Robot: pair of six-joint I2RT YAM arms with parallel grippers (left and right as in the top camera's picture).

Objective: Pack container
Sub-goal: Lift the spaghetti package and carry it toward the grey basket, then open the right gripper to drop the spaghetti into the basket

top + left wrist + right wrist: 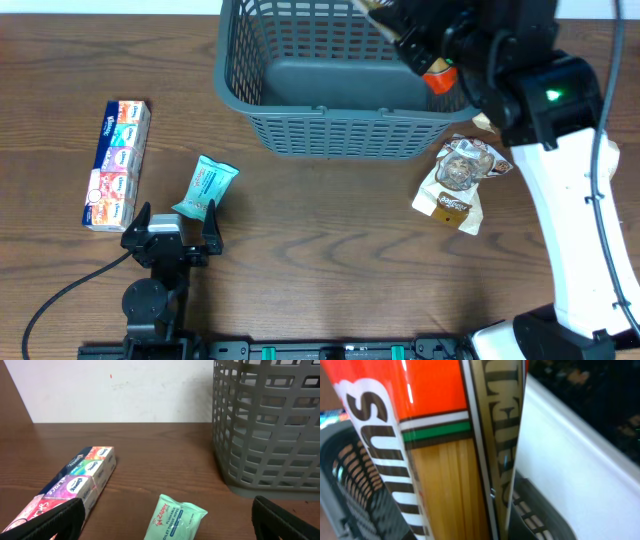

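Two end effectors flank the container (330, 130): the right end effector (425, 58), clenched on an orange spaghetti pack (420, 460), hangs over the container's right rim, and the left end effector (172, 215) stands released wide, front-left of the container. The container sits upright on the table (330, 260), with a teal wipes pack (205, 187) and a tissue-pack strip (118, 163) to its left and a brown biscuit packet (460, 182) off its front-right corner.

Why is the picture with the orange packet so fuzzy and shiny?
Right wrist view: the orange packet sits very close to the lens, so its letters look huge and soft, with a white glare streak. Left wrist view: the teal pack and the basket look sharp. Overhead view: even light, only faint shadows.
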